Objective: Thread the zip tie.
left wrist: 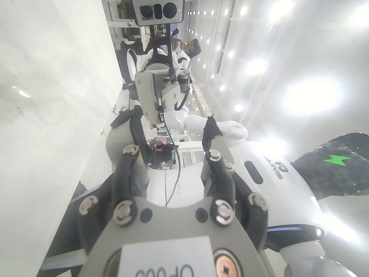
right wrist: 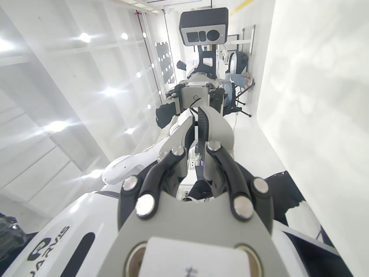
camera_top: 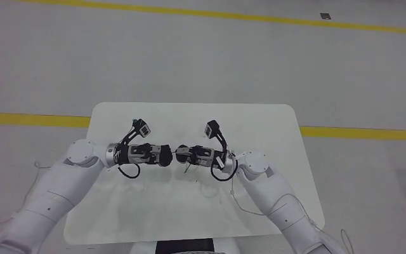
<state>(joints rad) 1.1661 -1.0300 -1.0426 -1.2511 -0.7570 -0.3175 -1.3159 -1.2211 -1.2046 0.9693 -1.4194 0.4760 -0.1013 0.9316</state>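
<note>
R pincer (right wrist: 200, 116) nips zip tie (left wrist: 178, 168).

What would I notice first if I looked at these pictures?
Two white robot arms meet tip to tip over the middle of the white table, with the left gripper pointing straight at the right gripper. What looks like a thin black zip tie dangles from the right gripper.

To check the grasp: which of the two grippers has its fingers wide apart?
The left gripper: its fingers stand wide apart, while those of the right gripper nearly meet at the tips.
</note>
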